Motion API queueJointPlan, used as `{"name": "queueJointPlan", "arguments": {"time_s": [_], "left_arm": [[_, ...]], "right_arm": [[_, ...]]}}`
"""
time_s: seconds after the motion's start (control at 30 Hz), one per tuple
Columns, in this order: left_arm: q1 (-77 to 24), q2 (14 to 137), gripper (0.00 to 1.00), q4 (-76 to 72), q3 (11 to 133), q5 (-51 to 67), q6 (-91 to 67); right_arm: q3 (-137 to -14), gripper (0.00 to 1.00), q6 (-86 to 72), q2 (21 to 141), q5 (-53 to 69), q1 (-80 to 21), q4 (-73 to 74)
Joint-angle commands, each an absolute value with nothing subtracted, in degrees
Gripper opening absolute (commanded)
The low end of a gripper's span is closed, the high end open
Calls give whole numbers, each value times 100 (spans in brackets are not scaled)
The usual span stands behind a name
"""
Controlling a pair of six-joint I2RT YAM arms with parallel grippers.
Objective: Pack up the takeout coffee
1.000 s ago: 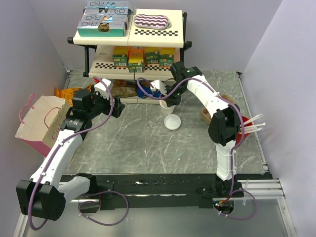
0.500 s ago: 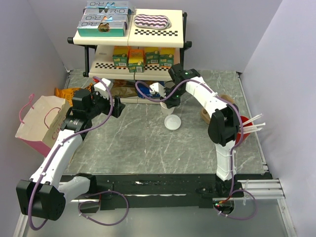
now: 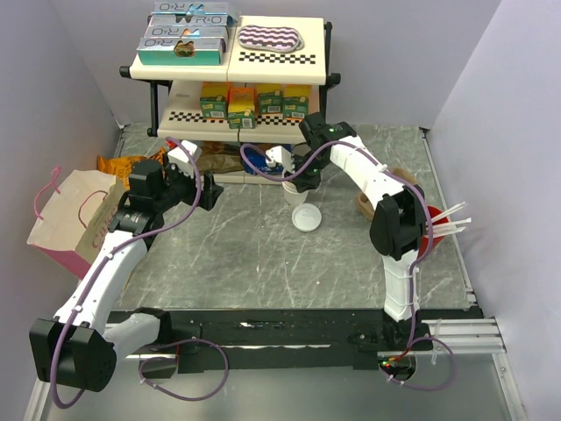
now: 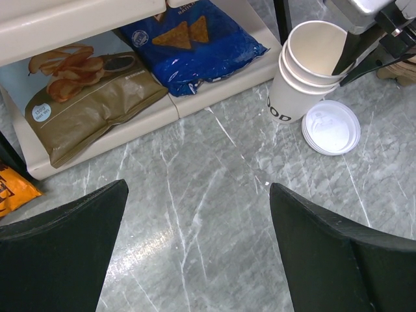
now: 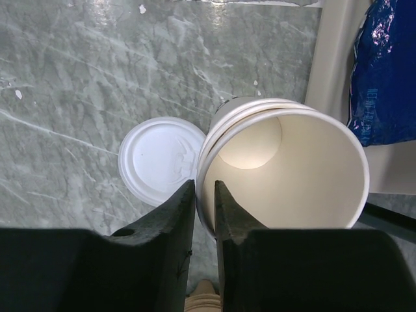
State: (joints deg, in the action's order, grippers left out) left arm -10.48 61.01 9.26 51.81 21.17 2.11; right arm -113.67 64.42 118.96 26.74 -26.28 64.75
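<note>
Cream paper fills the space ahead of my right fingers (image 5: 205,185). They are drawn nearly together astride the rim of the top cup (image 5: 286,156). One finger hangs down inside its mouth and the other runs down the outside. I cannot tell whether they press the wall or only flank it. That cup is lidless and sits nested in the stack (image 4: 286,104), which stands upright on the grey marbled bench (image 5: 78,78). Just left of my outer finger, a round white lid (image 5: 159,166) lies flat on the bench, right beside the foot of the stack. To the right of my inner finger, beyond the cup, a blue chip bag (image 5: 390,71) lies on the bottom board of the shelf (image 5: 335,78).

My left fingers (image 4: 198,188) are spread wide and hold nothing, with bare bench between them. Up and to the right of them stands the stack, with the lid beside it. Straight ahead, a brown snack bag (image 4: 84,91) lies on the shelf board next to the blue one.
</note>
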Motion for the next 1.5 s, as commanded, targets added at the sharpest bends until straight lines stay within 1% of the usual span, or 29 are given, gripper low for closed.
{"name": "queueJointPlan", "arguments": {"time_s": [0.0,0.23,0.57,0.7,0.77,0.8,0.83,1.0,1.1,1.37,1.47], "left_arm": [[-1020,6108,97,650,5203,2267,123],[-1020,6126,97,642,5203,2276,105],[-1020,6179,97,615,5186,2285,97],[-1020,6188,97,598,5159,2285,70],[-1020,6222,97,563,5133,2303,44],[-1020,6240,97,545,5115,2329,44],[-1020,6275,97,484,5107,2338,-226],[-1028,6433,97,54,4940,2487,-1131],[-1028,6644,99,-263,4869,2566,-1676],[-1046,7514,98,-729,5045,2584,-2390],[-1063,7716,99,-1080,5010,2628,-2688]], "right_arm": [[-11645,26,6442,11645,2751,-2654,6460],[-11953,24,6390,11786,2874,-2663,6565],[-11839,20,6451,11795,2821,-2663,6557],[-11725,13,6425,11716,2813,-2663,6399],[-11690,7,6425,11646,2786,-2689,6320],[-11620,3,6425,11602,2760,-2698,6215],[-11576,0,6425,11515,2742,-2707,6170],[-10725,0,6425,10996,2436,-2812,5363],[-10503,0,6451,10741,2295,-2926,5028],[-11021,0,6284,10767,2110,-2962,5212],[-10855,0,6258,10696,2057,-2962,5072]]}}
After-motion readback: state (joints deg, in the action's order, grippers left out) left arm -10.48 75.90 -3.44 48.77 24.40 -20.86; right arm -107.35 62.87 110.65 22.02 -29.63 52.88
